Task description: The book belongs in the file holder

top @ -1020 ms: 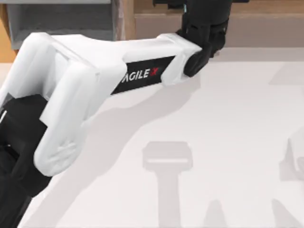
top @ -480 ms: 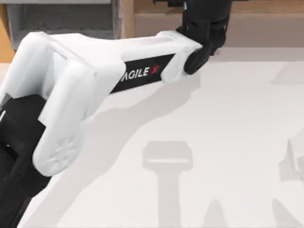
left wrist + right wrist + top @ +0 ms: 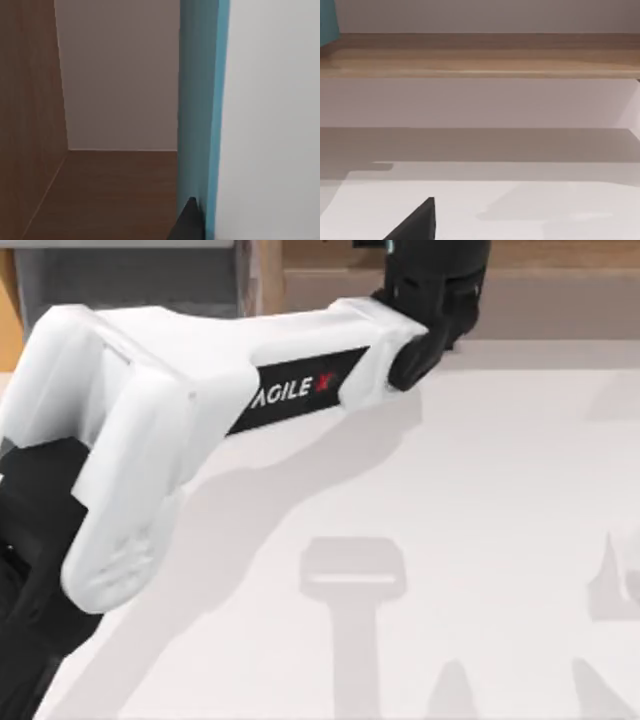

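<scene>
My left arm reaches across the table to its far edge, and the left gripper (image 3: 428, 260) is over the long brown shelf, right of the file holder (image 3: 130, 285). The holder is a grey box at the far left with a light-brown wooden edge (image 3: 265, 280). In the left wrist view the book (image 3: 197, 110) stands on edge, teal cover with white pages beside it. One dark finger (image 3: 187, 222) presses against it, so the gripper is shut on it. Brown wooden surfaces lie behind the book. A teal corner of the book (image 3: 327, 20) shows in the right wrist view.
The long brown wooden shelf (image 3: 560, 290) runs along the back right of the white table (image 3: 480, 490), and the right wrist view shows this shelf (image 3: 480, 55) too. A dark fingertip (image 3: 417, 225) of my right gripper sits low over the table.
My left arm has shifted slightly toward the table's far edge, carrying the book with it. Its wrist now sits higher in the top view.
</scene>
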You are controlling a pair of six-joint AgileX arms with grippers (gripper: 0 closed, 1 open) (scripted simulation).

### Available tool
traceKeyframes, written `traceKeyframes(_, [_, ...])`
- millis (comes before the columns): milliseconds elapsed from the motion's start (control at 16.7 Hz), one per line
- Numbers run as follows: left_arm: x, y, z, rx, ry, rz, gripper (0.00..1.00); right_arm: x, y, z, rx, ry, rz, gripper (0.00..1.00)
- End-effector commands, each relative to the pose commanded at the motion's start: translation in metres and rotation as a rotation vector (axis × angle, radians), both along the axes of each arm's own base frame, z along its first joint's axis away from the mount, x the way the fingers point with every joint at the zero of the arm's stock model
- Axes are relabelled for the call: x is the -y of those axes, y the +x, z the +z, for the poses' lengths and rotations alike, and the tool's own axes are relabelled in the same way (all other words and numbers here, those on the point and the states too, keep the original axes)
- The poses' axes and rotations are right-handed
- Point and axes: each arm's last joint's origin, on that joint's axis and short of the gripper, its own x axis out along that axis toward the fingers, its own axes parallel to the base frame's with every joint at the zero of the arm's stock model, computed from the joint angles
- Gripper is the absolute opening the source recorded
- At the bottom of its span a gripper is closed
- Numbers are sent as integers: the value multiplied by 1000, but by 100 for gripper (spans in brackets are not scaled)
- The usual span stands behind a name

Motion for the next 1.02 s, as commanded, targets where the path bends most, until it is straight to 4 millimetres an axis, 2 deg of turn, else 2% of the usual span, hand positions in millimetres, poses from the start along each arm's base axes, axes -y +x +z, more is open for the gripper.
traceKeyframes(240, [5,-29,10,3,7,43,0,0,0,0,0,0,0,100])
traceKeyframes(600, [-1,-94,13,-26,96,153,0,0,0,0,0,0,0,100])
traceKeyframes(780, [-16,-125,3,-58,191,208,0,0,0,0,0,0,0,100])
traceKeyframes(1020, [-50,-156,-29,-129,398,261,0,0,0,0,0,0,0,100])
